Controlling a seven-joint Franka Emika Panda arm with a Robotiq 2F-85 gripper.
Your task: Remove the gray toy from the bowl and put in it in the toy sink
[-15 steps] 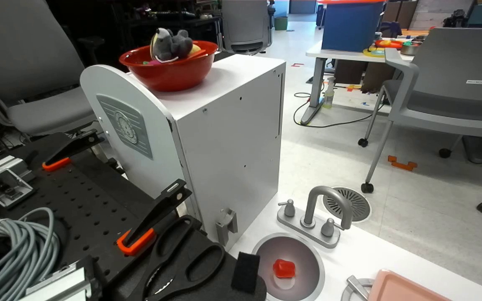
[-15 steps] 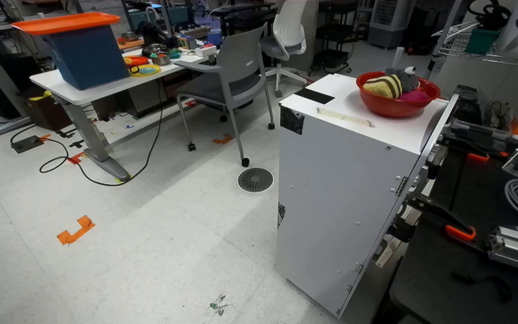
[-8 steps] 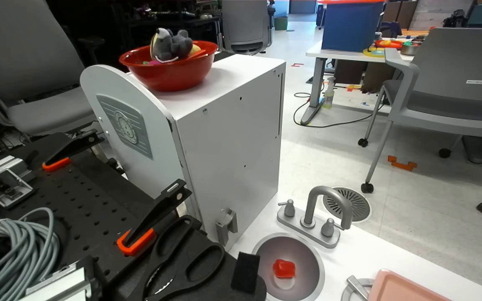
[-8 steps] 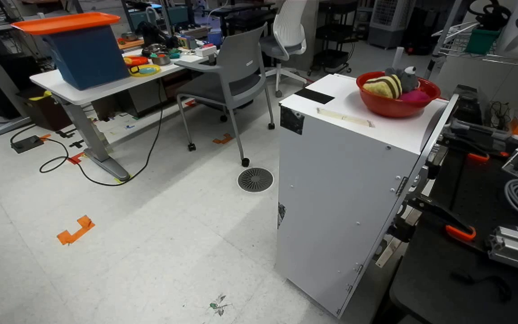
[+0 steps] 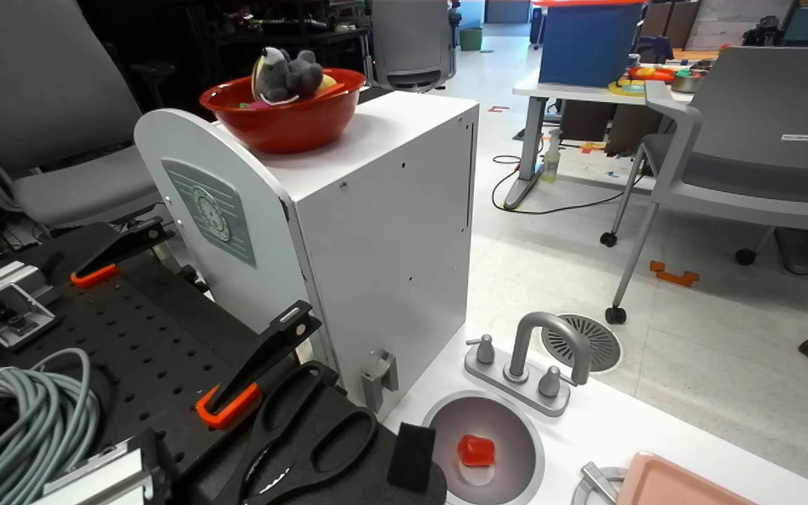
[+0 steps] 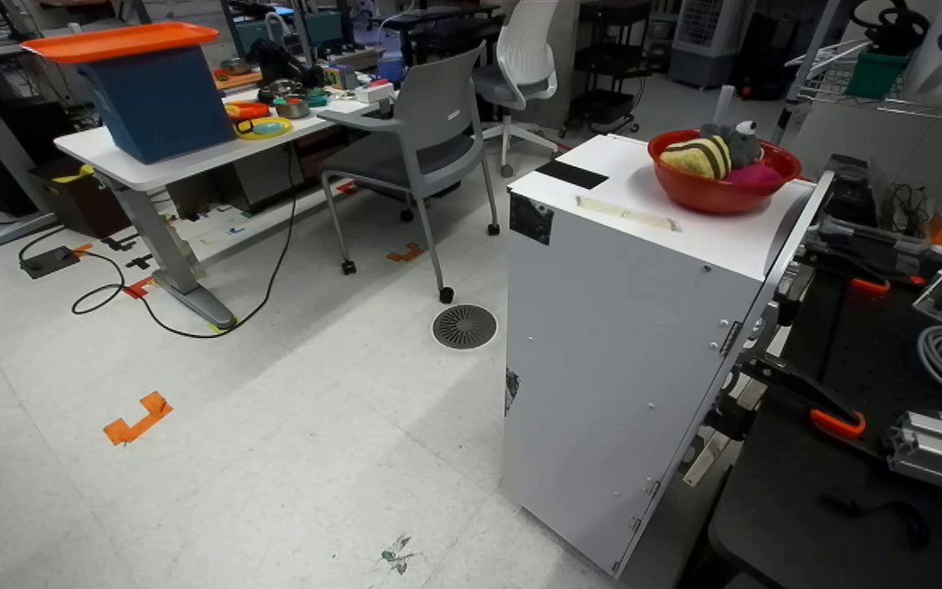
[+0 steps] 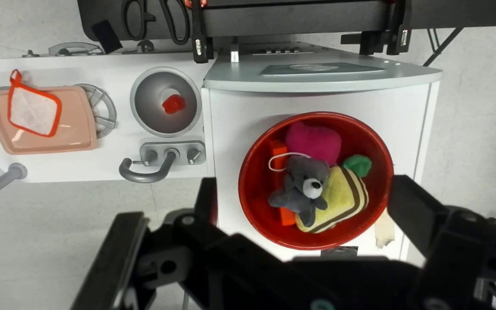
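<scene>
The gray toy (image 7: 300, 190), a plush bear with a white muzzle, is seen lying in the bowl (image 7: 253, 200), where it is rested partly over a yellow striped plush (image 7: 343, 194) and an orange bar (image 7: 278, 148). A magenta plush (image 7: 314, 142) and a green piece (image 7: 358, 165) are contained there too. In both exterior views the bowl is set on top of a white cabinet (image 5: 390, 238), and the toy's upper part is shown above the rim. In the wrist view the bowl is framed by the gripper (image 7: 306, 199), whose fingers are spread well apart; its height above the bowl cannot be told. Just beside the cabinet, the toy sink (image 7: 151, 115) is set into a white counter (image 7: 58, 168); a red object (image 7: 173, 103) is held in its basin, and a gray faucet (image 7: 159, 172) is mounted next to it. Farther along, a pink tray (image 7: 80, 125) is topped by a red-edged white pad (image 7: 35, 110). In an exterior view, gray cable (image 5: 46, 407) is coiled on a black perforated table (image 5: 137, 337).
</scene>
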